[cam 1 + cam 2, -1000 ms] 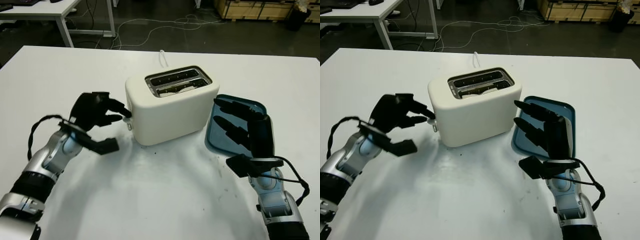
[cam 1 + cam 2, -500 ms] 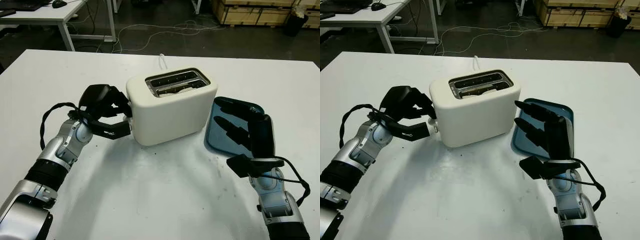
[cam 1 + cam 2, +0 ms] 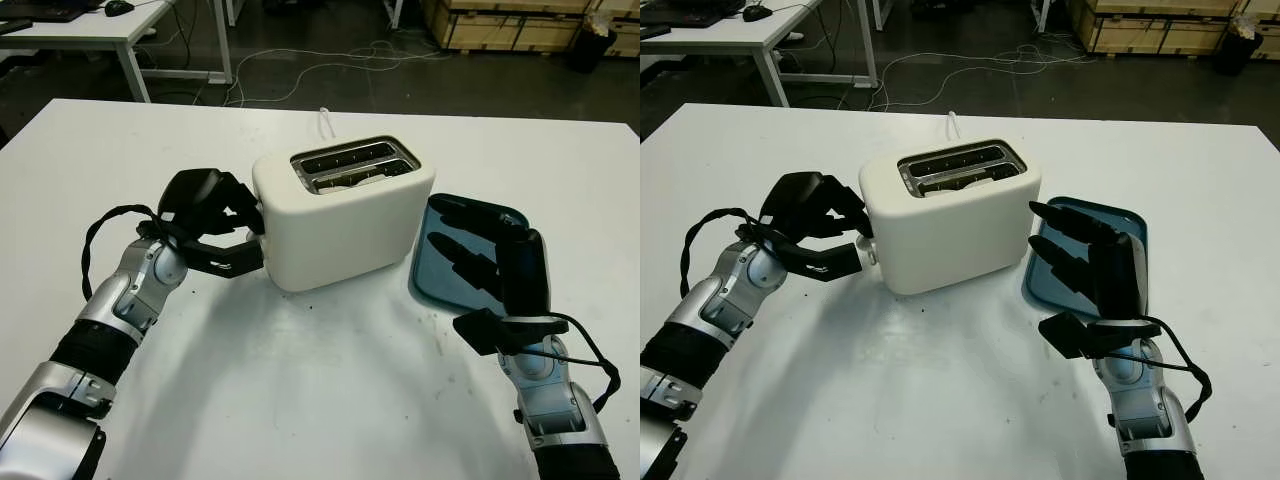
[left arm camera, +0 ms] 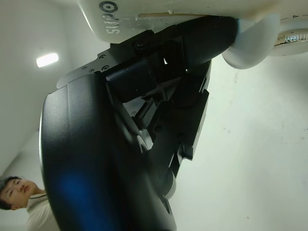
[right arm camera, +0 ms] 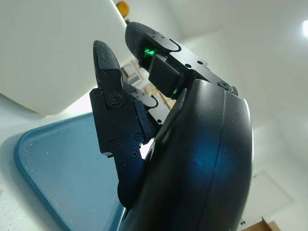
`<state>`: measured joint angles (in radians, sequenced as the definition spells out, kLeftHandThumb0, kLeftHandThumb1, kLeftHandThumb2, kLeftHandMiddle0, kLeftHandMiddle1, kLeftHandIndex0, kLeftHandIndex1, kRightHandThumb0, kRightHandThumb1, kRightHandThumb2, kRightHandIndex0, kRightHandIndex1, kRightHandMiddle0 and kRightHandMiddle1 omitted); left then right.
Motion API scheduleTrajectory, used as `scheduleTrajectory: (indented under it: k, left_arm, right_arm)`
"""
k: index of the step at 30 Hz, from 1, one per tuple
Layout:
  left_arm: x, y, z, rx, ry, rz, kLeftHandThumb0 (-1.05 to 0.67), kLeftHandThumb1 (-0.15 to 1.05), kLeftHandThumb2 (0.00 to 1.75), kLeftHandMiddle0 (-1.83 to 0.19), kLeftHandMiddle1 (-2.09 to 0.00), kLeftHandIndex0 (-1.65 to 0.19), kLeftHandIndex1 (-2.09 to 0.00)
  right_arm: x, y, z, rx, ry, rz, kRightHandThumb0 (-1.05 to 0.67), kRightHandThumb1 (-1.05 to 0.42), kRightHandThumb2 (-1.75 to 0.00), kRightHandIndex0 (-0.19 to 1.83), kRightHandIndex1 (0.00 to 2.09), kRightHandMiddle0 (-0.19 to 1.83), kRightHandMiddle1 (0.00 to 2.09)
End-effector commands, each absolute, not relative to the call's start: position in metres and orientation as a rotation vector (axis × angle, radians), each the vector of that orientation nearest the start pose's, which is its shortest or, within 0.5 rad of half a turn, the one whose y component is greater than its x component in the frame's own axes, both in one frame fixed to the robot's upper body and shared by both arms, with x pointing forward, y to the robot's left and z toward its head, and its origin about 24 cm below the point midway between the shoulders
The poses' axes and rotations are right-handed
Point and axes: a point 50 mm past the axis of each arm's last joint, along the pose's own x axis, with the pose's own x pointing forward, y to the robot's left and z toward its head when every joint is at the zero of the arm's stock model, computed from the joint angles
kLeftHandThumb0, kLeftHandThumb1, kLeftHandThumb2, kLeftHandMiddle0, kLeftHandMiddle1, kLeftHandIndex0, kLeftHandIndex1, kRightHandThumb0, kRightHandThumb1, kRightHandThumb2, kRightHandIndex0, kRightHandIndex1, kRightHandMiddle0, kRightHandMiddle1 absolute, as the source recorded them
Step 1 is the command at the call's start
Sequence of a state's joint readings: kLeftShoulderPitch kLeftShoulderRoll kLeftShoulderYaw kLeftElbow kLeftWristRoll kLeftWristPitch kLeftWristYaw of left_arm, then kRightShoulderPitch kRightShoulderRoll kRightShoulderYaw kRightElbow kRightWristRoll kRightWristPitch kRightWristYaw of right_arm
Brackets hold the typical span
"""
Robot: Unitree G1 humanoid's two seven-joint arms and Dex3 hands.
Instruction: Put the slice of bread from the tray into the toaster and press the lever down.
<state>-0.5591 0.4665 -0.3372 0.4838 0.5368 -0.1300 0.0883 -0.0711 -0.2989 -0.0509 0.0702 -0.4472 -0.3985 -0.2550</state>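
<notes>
A white toaster (image 3: 345, 225) stands mid-table, and a pale slice of bread (image 3: 352, 178) sits low in its nearer slot. My left hand (image 3: 235, 238) is against the toaster's left end. In the left wrist view its fingers (image 4: 202, 41) press on the white lever knob (image 4: 248, 45), and the thumb is curled underneath. My right hand (image 3: 480, 260) is held upright and open over the near part of the blue tray (image 3: 430, 282), right of the toaster. The tray's bare surface (image 5: 57, 163) carries nothing that I can see.
The toaster's white cord (image 3: 325, 115) runs off the table's far edge. Beyond it are floor cables, a white desk (image 3: 120, 30) and wooden crates (image 3: 500, 20). A person (image 4: 19, 192) shows at the edge of the left wrist view. Bare white tabletop (image 3: 320, 380) lies in front.
Over the last second my left hand moved right onto the toaster's lever end. The right hand, toaster and tray have stayed put.
</notes>
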Motion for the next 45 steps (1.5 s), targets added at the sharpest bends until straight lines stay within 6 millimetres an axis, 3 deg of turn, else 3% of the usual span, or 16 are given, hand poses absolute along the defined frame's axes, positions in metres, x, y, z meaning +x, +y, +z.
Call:
scheduleTrajectory:
  k: [1, 7, 12, 17, 19, 25, 31, 45]
  left_arm:
    - [0.279, 0.114, -0.051, 1.247, 0.357, -0.751, -0.11, 0.83, 0.00, -0.88, -0.59, -1.17, -0.01]
    - [0.285, 0.113, -0.037, 1.238, 0.302, -0.727, -0.12, 0.85, 0.01, -0.84, -0.58, -1.16, -0.01]
    - [0.290, 0.117, -0.010, 1.201, 0.140, -0.634, -0.08, 0.85, 0.00, -0.84, -0.72, -1.15, -0.01]
    - [0.290, 0.129, 0.017, 1.129, -0.087, -0.518, -0.05, 0.82, 0.00, -0.69, -1.53, -1.21, -0.02]
    - [0.289, 0.137, 0.027, 1.084, -0.181, -0.470, -0.07, 0.84, 0.01, -0.66, -1.64, -1.22, -0.02]
    - [0.284, 0.162, 0.058, 0.911, -0.347, -0.295, -0.21, 0.91, 0.04, -0.69, -1.41, -1.15, 0.00]
    - [0.278, 0.186, 0.087, 0.804, -0.419, -0.160, -0.30, 0.91, 0.02, -0.67, -1.40, -1.15, -0.01]
    - [0.265, 0.219, 0.121, 0.726, -0.459, 0.114, -0.39, 0.92, 0.01, -0.61, -1.34, -1.03, 0.00]
  right_arm:
    - [0.257, -0.209, 0.093, -0.691, -0.453, -0.146, -0.39, -0.92, -0.06, 0.87, 0.45, 0.95, 0.00]
    - [0.257, -0.207, 0.093, -0.686, -0.458, -0.145, -0.39, -0.92, -0.05, 0.87, 0.44, 0.96, 0.00]
    - [0.257, -0.208, 0.092, -0.681, -0.462, -0.149, -0.38, -0.92, -0.05, 0.88, 0.43, 0.95, 0.00]
    - [0.257, -0.206, 0.092, -0.681, -0.466, -0.153, -0.38, -0.92, -0.05, 0.87, 0.43, 0.95, 0.00]
    - [0.257, -0.206, 0.092, -0.680, -0.470, -0.157, -0.38, -0.92, -0.05, 0.88, 0.43, 0.95, 0.00]
    - [0.265, -0.207, 0.090, -0.621, -0.455, -0.189, -0.38, -0.92, -0.05, 0.88, 0.41, 0.94, 0.00]
    - [0.272, -0.214, 0.092, -0.568, -0.446, -0.198, -0.43, -0.92, -0.09, 0.87, 0.32, 0.89, 0.00]
    - [0.281, -0.233, 0.109, -0.489, -0.405, -0.199, -0.50, -0.92, -0.11, 0.89, 0.18, 0.84, 0.00]
